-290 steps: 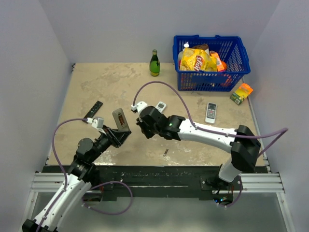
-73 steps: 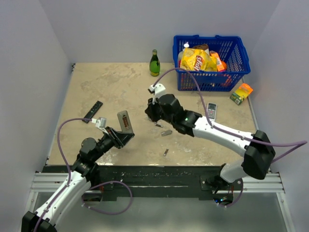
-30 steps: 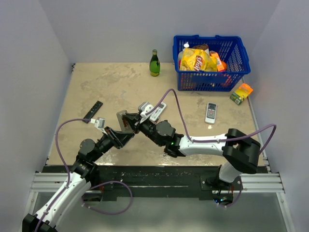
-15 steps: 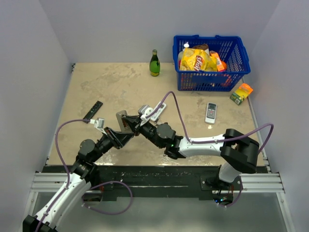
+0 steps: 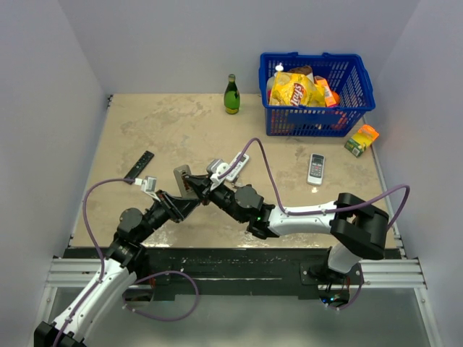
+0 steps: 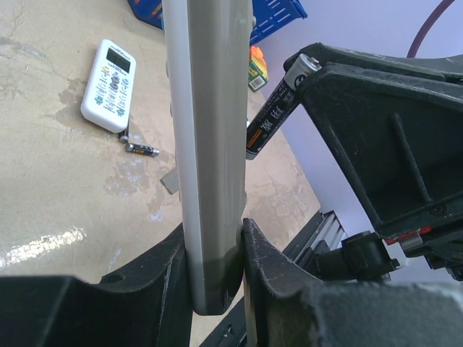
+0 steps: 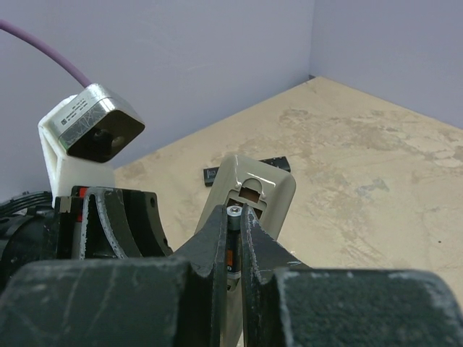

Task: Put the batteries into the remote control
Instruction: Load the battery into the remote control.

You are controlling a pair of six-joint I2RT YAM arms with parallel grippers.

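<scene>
My left gripper (image 5: 182,199) is shut on the lower end of the remote control (image 5: 182,181) and holds it upright above the table; in the left wrist view it shows edge-on (image 6: 206,144). Its grey back with the open battery bay faces my right gripper (image 7: 253,189). My right gripper (image 5: 205,189) is shut on a battery (image 7: 232,242), held upright right in front of the bay; I cannot tell if they touch. The battery also shows beside the remote in the left wrist view (image 6: 278,108). Another battery (image 6: 142,150) lies on the table.
A grey cover piece (image 6: 169,181) lies near a white remote (image 6: 108,85). Another white remote (image 5: 316,168) lies right, a black strip (image 5: 140,165) left. A green bottle (image 5: 231,95), a blue basket (image 5: 318,129) and an orange box (image 5: 362,139) stand at the back.
My right arm went out to the table's middle, then swung back to the held remote with a battery. In the last half second it edged slightly closer. The left arm stays put.
</scene>
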